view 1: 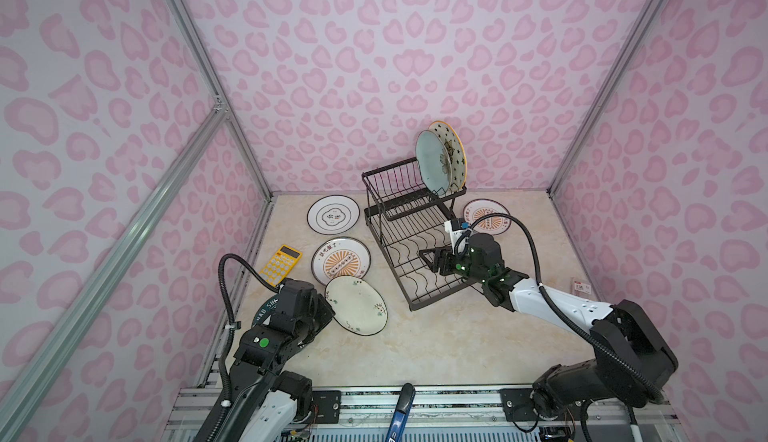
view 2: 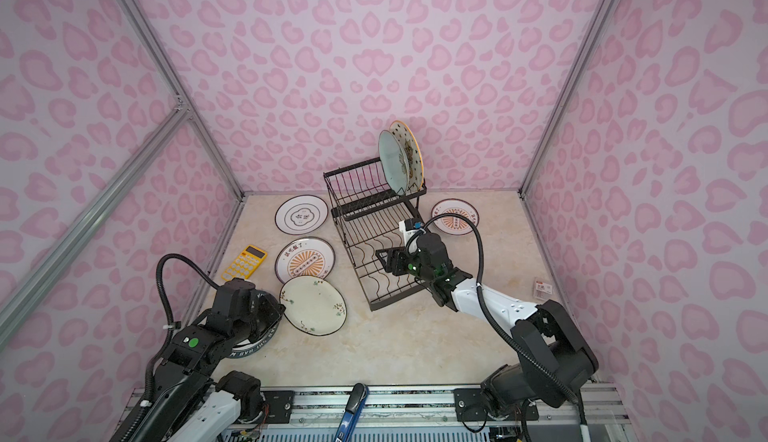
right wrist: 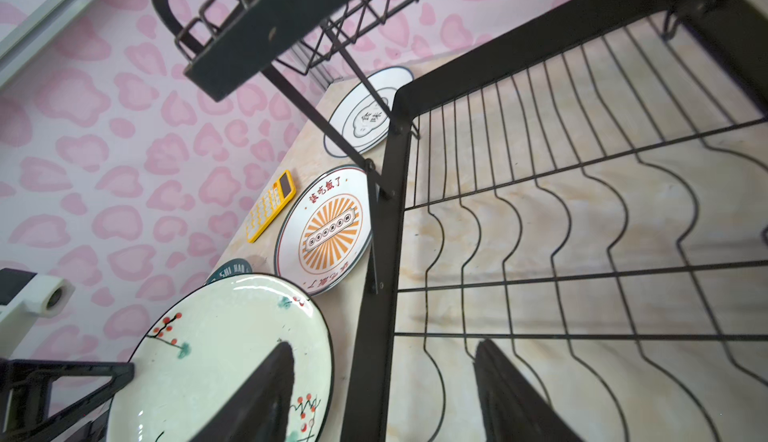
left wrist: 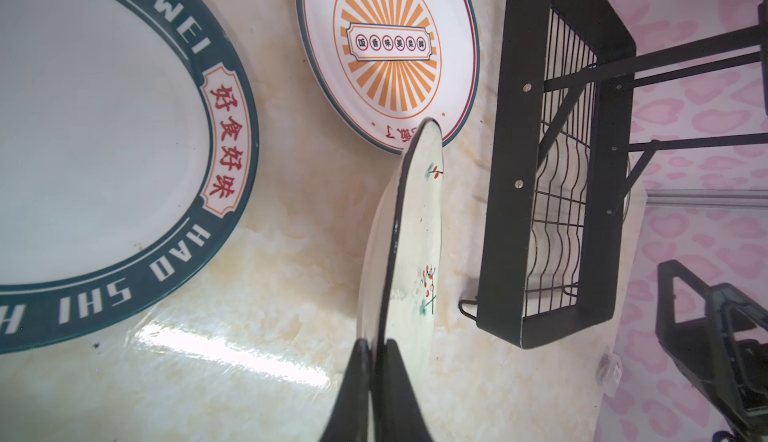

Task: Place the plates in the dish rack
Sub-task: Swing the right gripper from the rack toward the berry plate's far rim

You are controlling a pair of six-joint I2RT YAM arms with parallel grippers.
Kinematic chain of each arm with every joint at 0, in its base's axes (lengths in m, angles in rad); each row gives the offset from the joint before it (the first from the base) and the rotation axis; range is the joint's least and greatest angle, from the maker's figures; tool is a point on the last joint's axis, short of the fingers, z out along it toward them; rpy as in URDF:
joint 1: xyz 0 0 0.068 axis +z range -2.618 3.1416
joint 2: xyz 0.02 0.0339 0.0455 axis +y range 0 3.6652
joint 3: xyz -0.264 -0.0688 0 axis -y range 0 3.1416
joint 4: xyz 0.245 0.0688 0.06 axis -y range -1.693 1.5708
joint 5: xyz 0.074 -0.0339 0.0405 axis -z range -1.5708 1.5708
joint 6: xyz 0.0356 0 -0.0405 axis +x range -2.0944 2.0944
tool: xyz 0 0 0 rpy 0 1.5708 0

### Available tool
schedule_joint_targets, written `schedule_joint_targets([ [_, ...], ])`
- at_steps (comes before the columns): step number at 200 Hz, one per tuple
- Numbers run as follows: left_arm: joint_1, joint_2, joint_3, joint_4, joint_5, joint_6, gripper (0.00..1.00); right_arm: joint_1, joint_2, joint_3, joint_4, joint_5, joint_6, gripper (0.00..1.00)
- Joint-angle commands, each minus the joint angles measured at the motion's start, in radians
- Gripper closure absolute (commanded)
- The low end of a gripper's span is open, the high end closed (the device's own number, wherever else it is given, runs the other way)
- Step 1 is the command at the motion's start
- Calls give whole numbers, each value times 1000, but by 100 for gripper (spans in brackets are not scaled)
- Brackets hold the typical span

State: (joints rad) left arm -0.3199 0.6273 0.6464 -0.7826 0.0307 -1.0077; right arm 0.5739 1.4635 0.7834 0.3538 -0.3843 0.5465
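Left wrist view: left gripper (left wrist: 377, 361) pinches cream floral plate (left wrist: 415, 232) by its rim; shallow hold may slip, striking orange sunburst plate (left wrist: 390, 45).

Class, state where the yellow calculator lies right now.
In both top views the yellow calculator lies flat at the left edge of the table, just left of the nearer orange sunburst plate.

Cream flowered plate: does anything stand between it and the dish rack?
Nothing lies on the table between the cream plate and the rack, but the right gripper hangs open over its lower part.
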Motion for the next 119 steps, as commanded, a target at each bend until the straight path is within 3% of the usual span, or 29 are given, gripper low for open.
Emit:
schedule_joint_targets([
  [1,11,-3,13,99,49,23,96,22,16,9,33,-51,35,32],
  [119,118,45,100,164,196,100,96,67,115,28,54,-186,133,31],
])
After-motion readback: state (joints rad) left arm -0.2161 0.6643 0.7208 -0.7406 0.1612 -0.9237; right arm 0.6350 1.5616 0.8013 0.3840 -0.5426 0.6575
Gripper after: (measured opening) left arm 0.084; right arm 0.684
